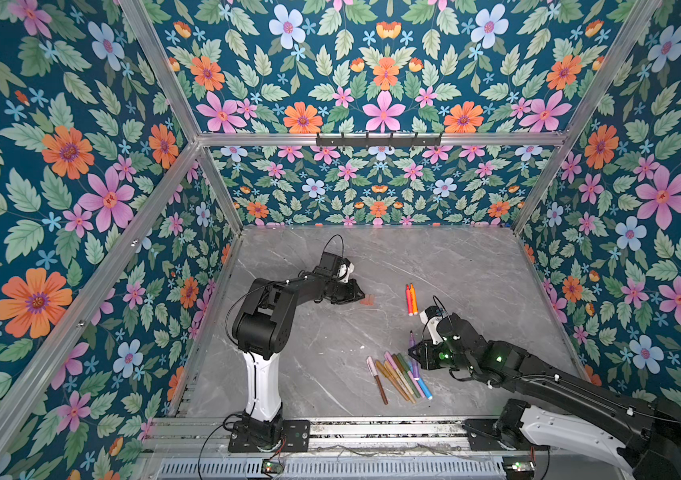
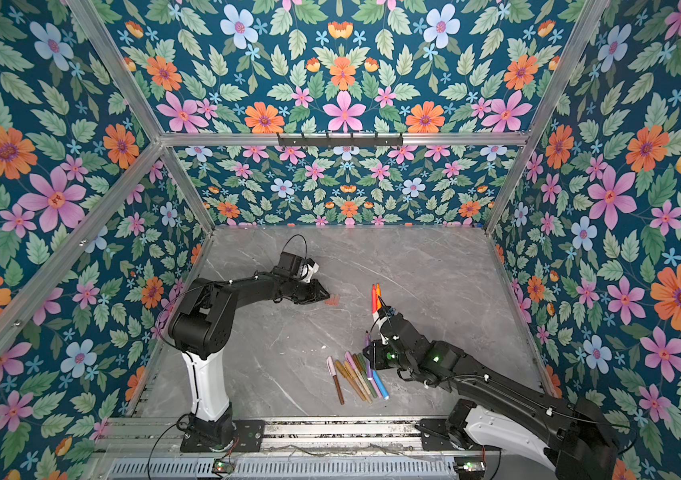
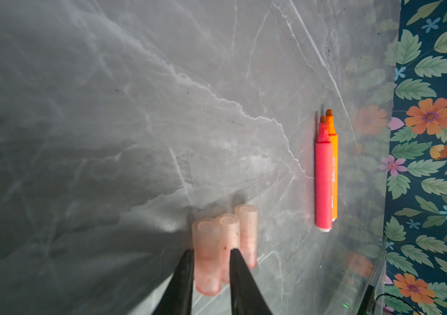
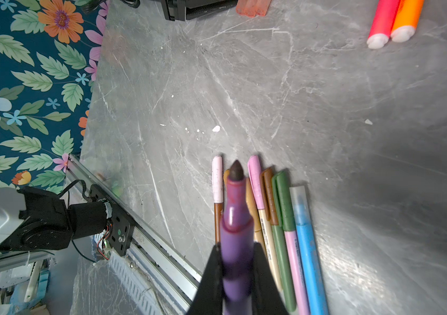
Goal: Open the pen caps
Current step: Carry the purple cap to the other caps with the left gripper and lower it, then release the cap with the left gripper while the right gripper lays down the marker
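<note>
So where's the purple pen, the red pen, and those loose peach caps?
purple pen (image 4: 237, 218): right wrist view, neck below the tip.
red pen (image 3: 323, 185): left wrist view, mid-barrel.
peach caps (image 3: 229, 231): left wrist view, middle cap's side.

In both top views the light was bright and even, though the silver aluminium frame bars (image 1: 81, 320) splayed outward toward the edges. From the left wrist camera, the grey marble-patterned counter (image 3: 107, 122) lay dim under a broad shadow, with a white glare patch beside the smeared translucent peach plastic pen caps (image 3: 226, 240). From the right wrist camera, the close purple felt-tip pen (image 4: 236, 234) looked soft and out of focus.
</note>
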Motion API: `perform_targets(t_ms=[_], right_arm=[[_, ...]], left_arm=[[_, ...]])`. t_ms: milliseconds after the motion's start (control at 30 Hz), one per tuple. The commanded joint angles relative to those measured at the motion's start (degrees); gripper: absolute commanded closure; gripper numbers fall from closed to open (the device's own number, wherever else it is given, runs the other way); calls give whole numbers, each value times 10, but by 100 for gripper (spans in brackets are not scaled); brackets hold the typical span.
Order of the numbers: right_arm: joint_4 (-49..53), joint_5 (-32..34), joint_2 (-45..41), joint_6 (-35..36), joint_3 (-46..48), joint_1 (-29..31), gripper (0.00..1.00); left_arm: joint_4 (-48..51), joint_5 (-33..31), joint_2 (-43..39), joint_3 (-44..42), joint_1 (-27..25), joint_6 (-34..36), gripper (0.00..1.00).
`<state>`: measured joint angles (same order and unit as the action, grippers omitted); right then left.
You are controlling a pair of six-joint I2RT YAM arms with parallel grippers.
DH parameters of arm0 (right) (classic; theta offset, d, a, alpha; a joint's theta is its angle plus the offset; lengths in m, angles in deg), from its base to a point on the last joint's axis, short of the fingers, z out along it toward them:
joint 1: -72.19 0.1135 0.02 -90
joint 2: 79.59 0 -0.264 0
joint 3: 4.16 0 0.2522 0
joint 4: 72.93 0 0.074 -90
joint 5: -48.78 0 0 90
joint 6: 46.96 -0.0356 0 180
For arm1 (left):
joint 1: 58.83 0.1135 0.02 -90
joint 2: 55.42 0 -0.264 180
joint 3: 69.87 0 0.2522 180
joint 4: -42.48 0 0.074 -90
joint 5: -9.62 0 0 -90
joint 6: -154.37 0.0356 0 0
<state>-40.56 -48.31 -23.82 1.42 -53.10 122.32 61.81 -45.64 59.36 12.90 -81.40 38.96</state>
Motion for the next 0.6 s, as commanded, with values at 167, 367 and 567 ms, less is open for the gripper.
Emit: perform_targets(t_ms=[167, 367, 567], right_arm=[[28, 21, 0, 2, -12, 1, 100], [56, -8, 18, 25, -35, -51, 100], [37, -164, 71, 68, -40, -245, 100]], left_arm=[[-5, 6, -16, -2, 1, -4, 74], [10, -36, -78, -13, 0, -6, 74], [32, -75, -210, -61, 1, 5, 73]])
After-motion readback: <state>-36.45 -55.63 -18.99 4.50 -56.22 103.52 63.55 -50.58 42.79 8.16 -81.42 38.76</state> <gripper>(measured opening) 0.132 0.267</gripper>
